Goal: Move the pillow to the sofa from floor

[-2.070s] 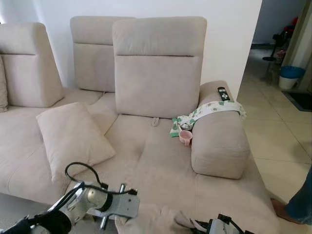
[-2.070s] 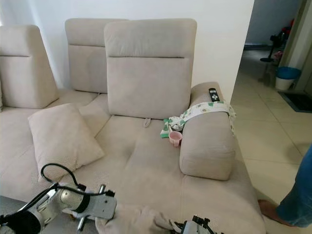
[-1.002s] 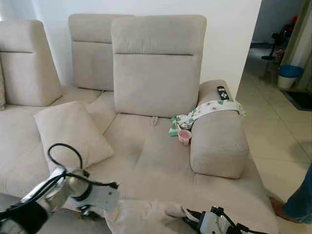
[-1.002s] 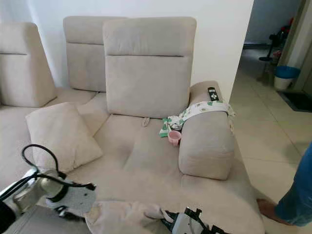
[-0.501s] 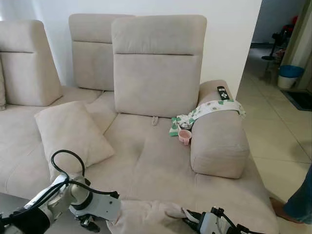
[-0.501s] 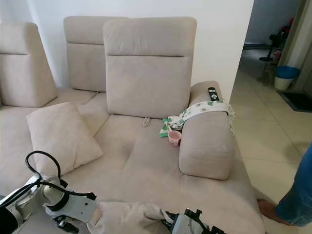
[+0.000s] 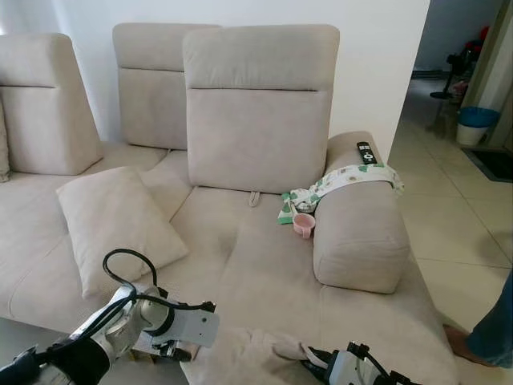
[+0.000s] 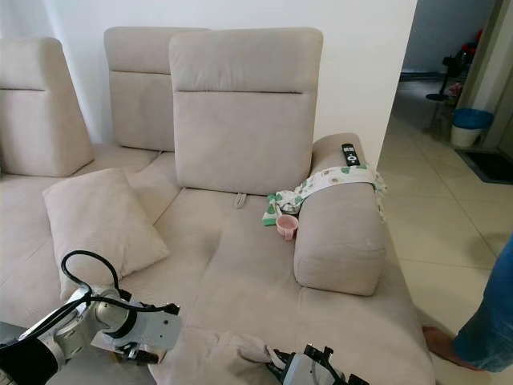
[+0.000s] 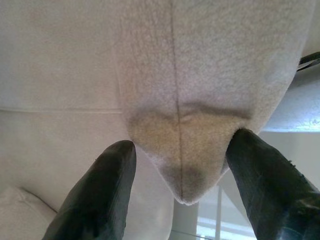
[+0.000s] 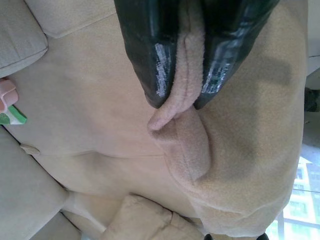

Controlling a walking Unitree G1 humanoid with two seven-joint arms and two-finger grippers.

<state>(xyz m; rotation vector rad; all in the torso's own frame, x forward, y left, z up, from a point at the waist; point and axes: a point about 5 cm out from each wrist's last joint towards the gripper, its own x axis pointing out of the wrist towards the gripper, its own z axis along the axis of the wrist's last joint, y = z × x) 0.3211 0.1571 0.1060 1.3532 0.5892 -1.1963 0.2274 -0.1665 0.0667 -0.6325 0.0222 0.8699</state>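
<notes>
Beige fabric fills the near edge of the scene, where a limp pillow [image 7: 248, 357] in the sofa's own colour is slumped on the front lip of the sofa [image 7: 264, 281], between the robot's two arms. The right gripper [image 10: 181, 97] has its two black fingers pinched together on a fold of the pillow's fabric, which bulges out just beyond the fingertips; in the head views this gripper sits at the pillow's right end, low at the near edge. The left gripper [image 9: 177, 192] stands spread wide, its fingers [image 9: 100, 195] either side of a seamed corner of the pillow without closing on it; whether either finger touches the cloth cannot be told. In the head views the left arm [image 7: 128, 325] reaches in from the near left, a loop of black cable arching over its wrist, its silver end just beside the pillow's left edge.

Farther back on the left seat, a second pillow [image 7: 116, 224] lies tilted against the cushions, well apart from the one being handled. On the right armrest [image 7: 357, 233] a patterned cloth [image 7: 345, 180] is draped over the top and down toward the seat, with a black remote control [image 7: 366, 152] lying on the armrest beyond it and a pink cup [image 7: 304, 225] on the seat against the armrest's inner side. At the far right, on the tiled floor [image 7: 457, 216], a person's leg in blue and a bare foot [image 7: 465, 345] are partly in view, and a blue bin [image 7: 478, 124] stands in the distance.
</notes>
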